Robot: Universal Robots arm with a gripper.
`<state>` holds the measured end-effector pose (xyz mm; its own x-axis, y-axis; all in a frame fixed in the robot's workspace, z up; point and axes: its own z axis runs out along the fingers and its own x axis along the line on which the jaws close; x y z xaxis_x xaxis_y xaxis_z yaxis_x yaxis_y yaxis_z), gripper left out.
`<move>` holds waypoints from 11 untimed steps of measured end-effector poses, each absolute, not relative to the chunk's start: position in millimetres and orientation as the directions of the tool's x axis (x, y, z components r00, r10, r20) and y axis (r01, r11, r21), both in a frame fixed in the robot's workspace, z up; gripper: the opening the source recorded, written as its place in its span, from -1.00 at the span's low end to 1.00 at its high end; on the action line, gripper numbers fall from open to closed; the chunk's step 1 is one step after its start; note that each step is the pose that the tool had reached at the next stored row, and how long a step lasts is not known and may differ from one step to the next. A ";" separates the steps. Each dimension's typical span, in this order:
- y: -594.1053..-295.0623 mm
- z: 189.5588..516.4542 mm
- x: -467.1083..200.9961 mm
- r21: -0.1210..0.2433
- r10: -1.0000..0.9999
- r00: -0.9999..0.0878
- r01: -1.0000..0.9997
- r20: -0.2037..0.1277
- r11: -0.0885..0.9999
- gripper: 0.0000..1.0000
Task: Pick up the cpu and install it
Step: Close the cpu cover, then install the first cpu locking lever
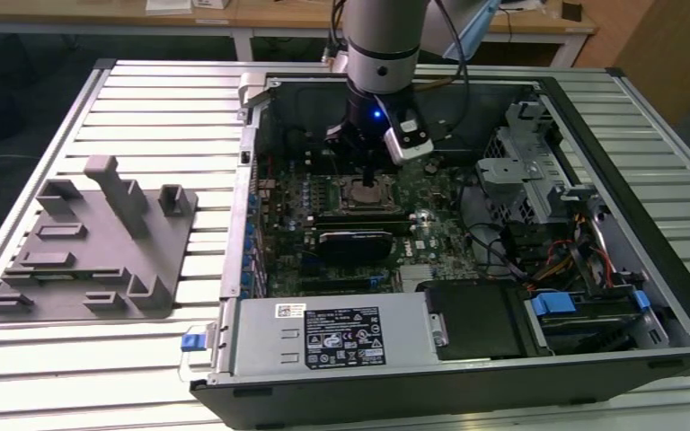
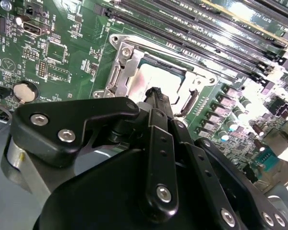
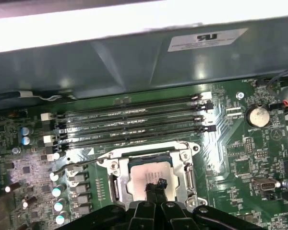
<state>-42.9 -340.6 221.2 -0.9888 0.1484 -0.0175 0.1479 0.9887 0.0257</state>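
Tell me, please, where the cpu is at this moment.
In the first wrist view the cpu lies within the metal socket frame on the motherboard, next to the memory slots, just under the gripper.

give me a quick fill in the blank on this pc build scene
The cpu lies in its ___.
The tool hangs right above the ___.
The grey fixture stands at the exterior view's ___ of the computer case.
Missing: socket; cpu; left.
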 end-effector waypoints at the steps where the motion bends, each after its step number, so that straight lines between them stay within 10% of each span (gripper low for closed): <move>1: -340.6 221.3 -42.9 0.026 0.148 -0.989 0.148 -0.017 0.989 -0.79; 11: -340.6 221.2 -45.8 0.026 0.148 -0.989 0.148 -0.017 0.989 -0.79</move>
<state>-45.8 -340.6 221.2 -0.9888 0.1484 -0.0172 0.1479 0.9887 0.0256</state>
